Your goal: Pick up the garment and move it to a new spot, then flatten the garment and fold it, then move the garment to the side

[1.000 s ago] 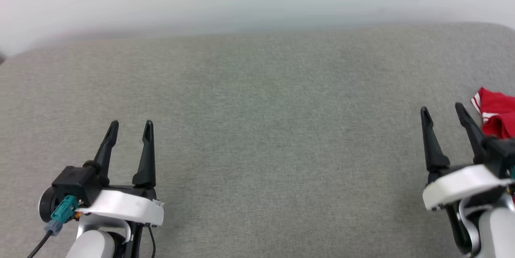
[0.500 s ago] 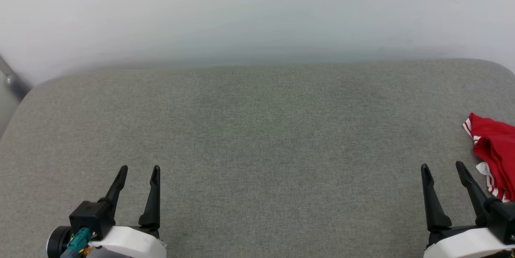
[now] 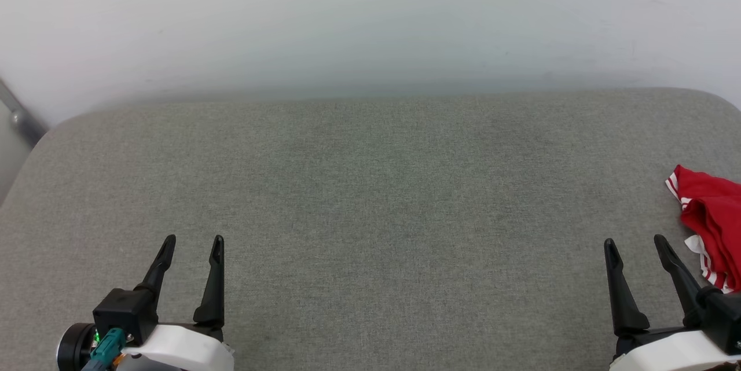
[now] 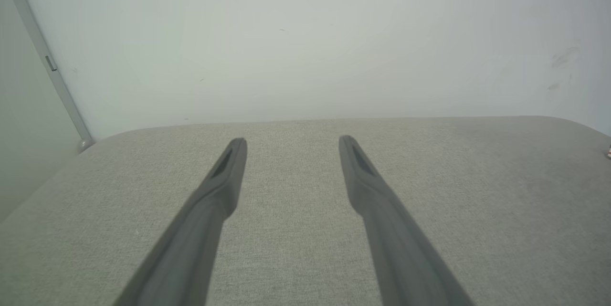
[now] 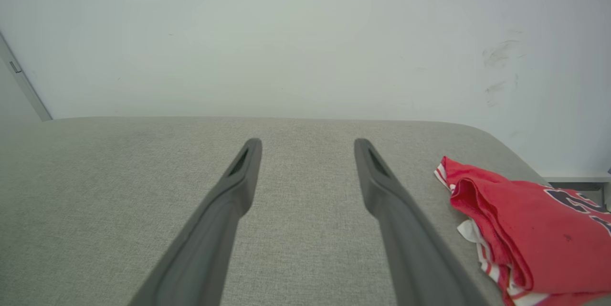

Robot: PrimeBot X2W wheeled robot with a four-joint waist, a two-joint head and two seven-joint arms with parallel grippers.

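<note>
The garment (image 5: 520,220) is red with red-and-white striped trim; the cushion (image 3: 370,197) is grey.

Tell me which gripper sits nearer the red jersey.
The right gripper: the jersey lies just to its right, while the left gripper hangs far across the grey surface.

The garment (image 3: 709,215) lies on the cushion (image 3: 370,186), at its right end. The right hand (image 3: 635,242) is just left of it, the left hand (image 3: 193,241) far off left. A wall (image 3: 370,24) stands behind.

The garment (image 3: 711,212) runs off the head view's right edge. The right wrist view's edge cuts its black numbers (image 5: 574,200) short.
</note>
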